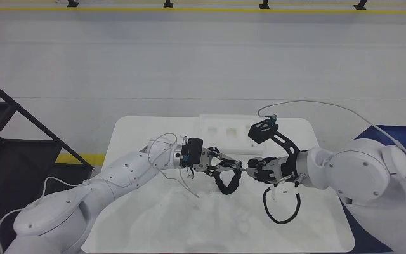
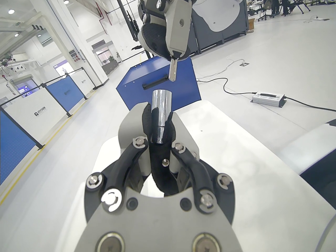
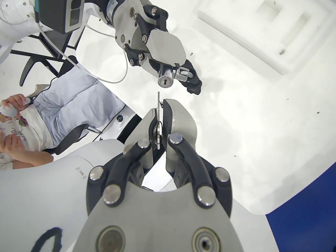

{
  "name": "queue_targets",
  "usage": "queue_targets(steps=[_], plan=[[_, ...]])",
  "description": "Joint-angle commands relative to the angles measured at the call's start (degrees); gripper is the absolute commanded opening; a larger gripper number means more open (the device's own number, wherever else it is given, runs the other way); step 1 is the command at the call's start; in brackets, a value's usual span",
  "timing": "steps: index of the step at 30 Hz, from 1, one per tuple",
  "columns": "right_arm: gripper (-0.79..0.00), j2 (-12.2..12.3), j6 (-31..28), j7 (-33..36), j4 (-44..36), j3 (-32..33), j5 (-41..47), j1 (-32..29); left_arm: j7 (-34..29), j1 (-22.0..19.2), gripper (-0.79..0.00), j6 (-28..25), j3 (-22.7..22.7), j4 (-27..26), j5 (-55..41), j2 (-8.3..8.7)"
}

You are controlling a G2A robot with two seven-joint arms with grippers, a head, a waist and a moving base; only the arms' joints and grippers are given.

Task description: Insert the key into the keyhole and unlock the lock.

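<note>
My left gripper (image 2: 158,117) is shut on the lock (image 2: 160,111), a shiny metal cylinder with a black cable loop (image 1: 227,182) hanging below it over the table. The keyhole (image 3: 165,81) on the lock's round end faces my right gripper (image 3: 160,111). That gripper is shut on the key (image 3: 158,106), whose flat blade points at the keyhole with a small gap between them. In the left wrist view the key (image 2: 172,70) hangs just beyond the lock's end, slightly off its axis. In the top view both grippers meet near the table's middle (image 1: 240,166).
A white foam tray (image 1: 231,129) with rectangular recesses lies at the table's far edge. A second black cable loop (image 1: 282,209) hangs over the white table (image 1: 190,219) from my right arm. A seated person is at the table's side in the right wrist view.
</note>
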Motion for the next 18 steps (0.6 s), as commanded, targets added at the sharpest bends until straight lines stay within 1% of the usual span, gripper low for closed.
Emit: queue_targets(steps=[1,7,18], plan=[[-0.785,0.1,-0.8,0.9,0.4,-0.1,0.6,0.7,-0.1,-0.2,-0.785,-0.1,0.0,-0.6,1.1,0.15],[-0.785,0.6,-3.1,3.2,1.8,-1.0,3.1,3.0,-0.3,-1.0,-0.785,-0.3,0.0,-2.0,2.2,0.67],[-0.785,1.1,-2.5,2.5,2.7,-3.2,4.4,4.7,-1.1,-1.1,-0.785,-1.1,0.0,-4.3,3.1,1.28]])
